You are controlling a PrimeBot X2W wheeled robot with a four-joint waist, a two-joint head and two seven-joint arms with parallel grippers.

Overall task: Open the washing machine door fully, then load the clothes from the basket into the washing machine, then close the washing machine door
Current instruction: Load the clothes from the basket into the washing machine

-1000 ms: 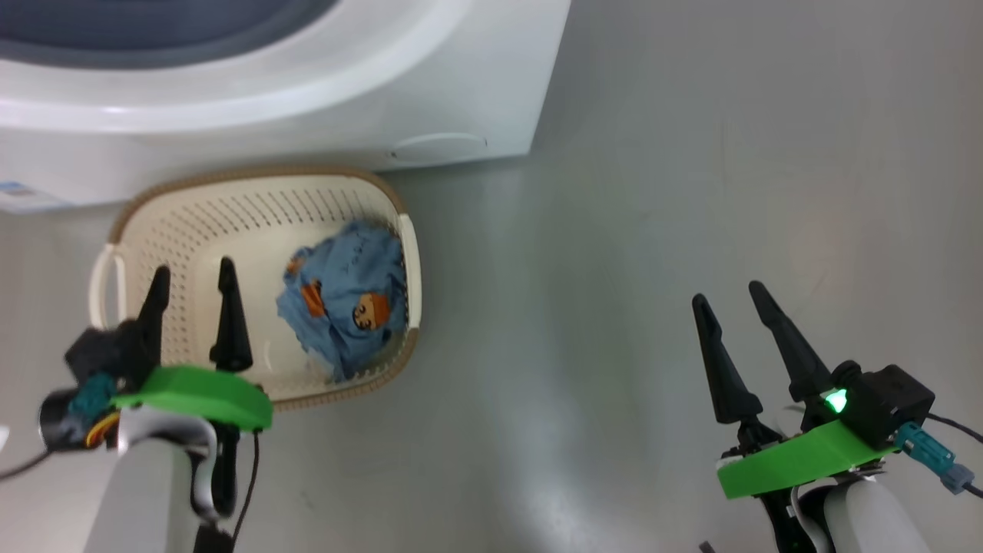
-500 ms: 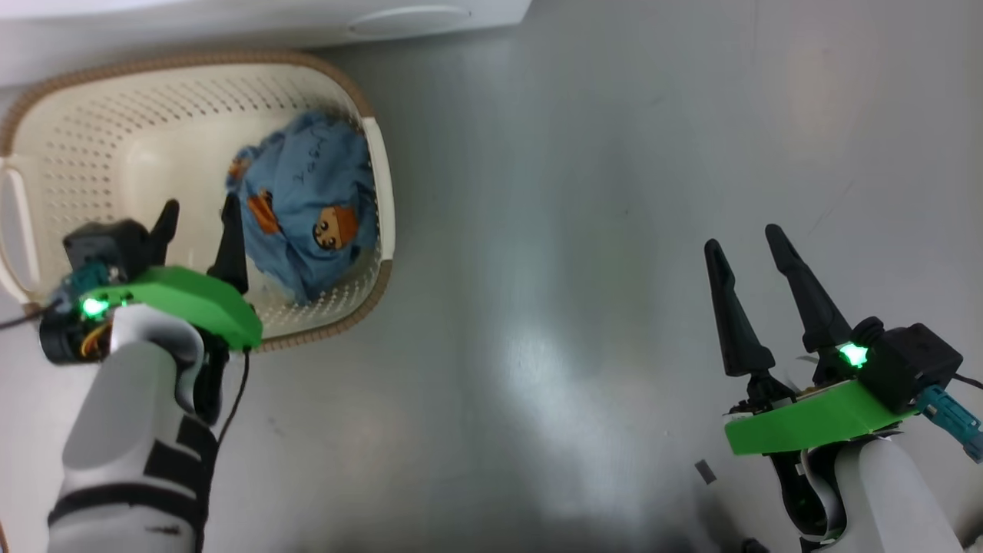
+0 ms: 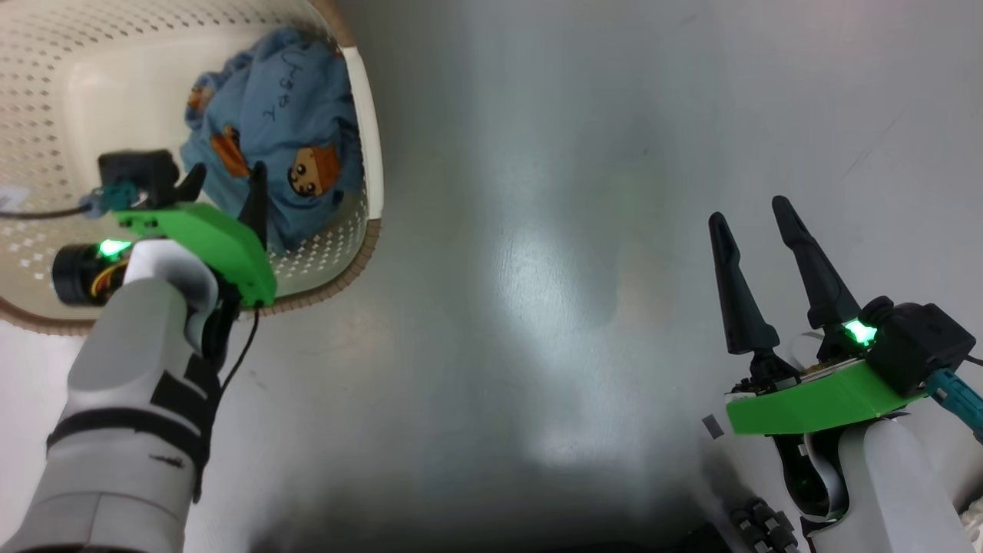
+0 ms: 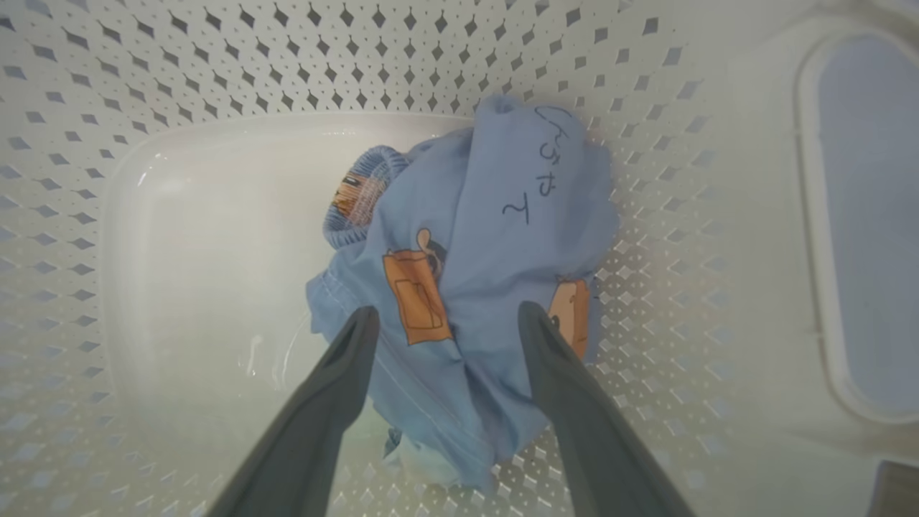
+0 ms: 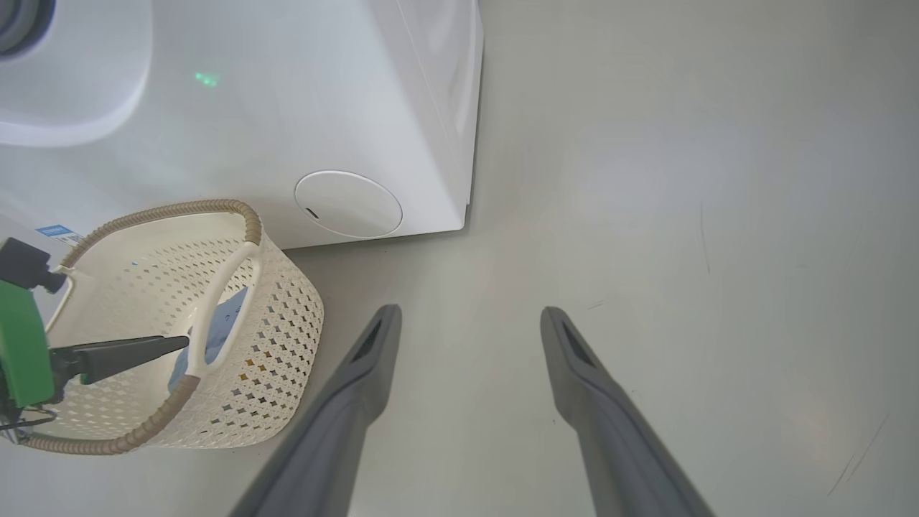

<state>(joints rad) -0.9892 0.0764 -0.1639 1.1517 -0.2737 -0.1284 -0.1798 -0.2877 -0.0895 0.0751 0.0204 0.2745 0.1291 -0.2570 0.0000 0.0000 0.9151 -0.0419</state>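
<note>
The cream basket [image 3: 361,115] stands on the floor at the upper left, with light-blue clothes [image 3: 269,115] printed with orange-brown faces bunched against its right wall. My left gripper [image 3: 224,177] is open inside the basket, fingers just short of the bundle. In the left wrist view its fingers [image 4: 362,323] straddle the near edge of the clothes [image 4: 488,237], gripping nothing. My right gripper [image 3: 750,211] hangs open and empty above the bare floor to the right. The white washing machine [image 5: 287,108] stands behind the basket [image 5: 280,337]. The washing machine door is partly in view.
A round white flap [image 5: 348,205] sits low on the washer's front and a blue label [image 5: 54,231] is beside the basket. Grey floor [image 3: 537,269] stretches open between and right of the arms. The basket's handle opening [image 4: 861,215] is at the right.
The head camera has tilted down, sliding the washer out of the top of view. My left gripper has moved deeper into the basket, right up to the clothes. The right gripper has stayed open.
</note>
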